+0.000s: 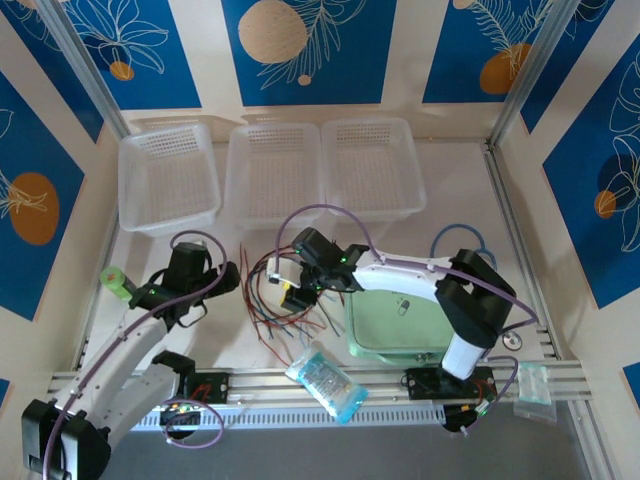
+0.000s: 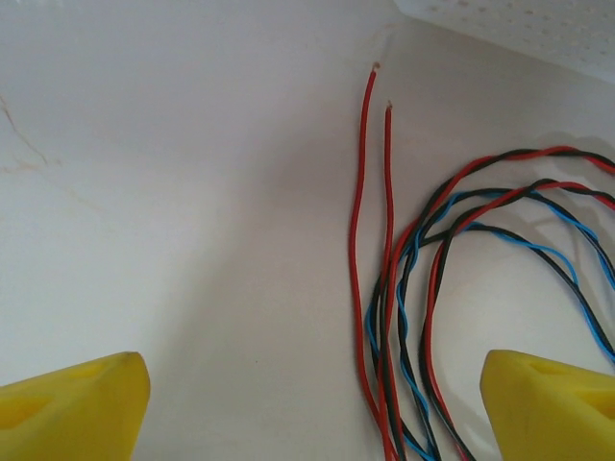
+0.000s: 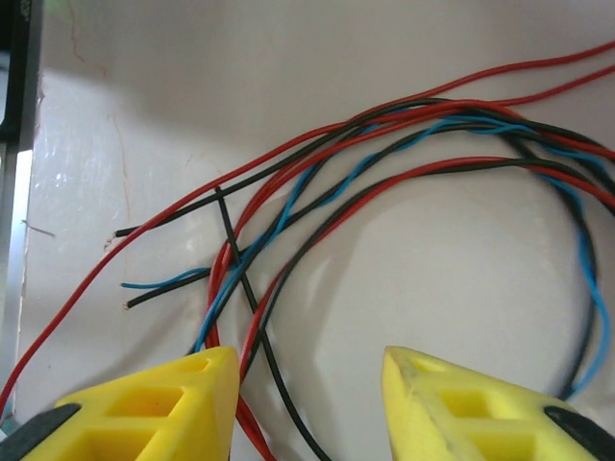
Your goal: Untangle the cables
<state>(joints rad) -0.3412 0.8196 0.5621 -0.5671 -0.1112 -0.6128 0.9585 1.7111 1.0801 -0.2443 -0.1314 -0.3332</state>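
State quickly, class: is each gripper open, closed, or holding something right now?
Left gripper: open, holding nothing.
Right gripper: open above the cables, gripping none.

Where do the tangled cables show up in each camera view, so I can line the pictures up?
Top external: the cables lie mid-table, left of the pale green tray.
Left wrist: cables in the right half, two loose red ends pointing up.
Right wrist: cables looping across centre and right, running off the bottom edge.
Shared landmark: the white table beneath them.
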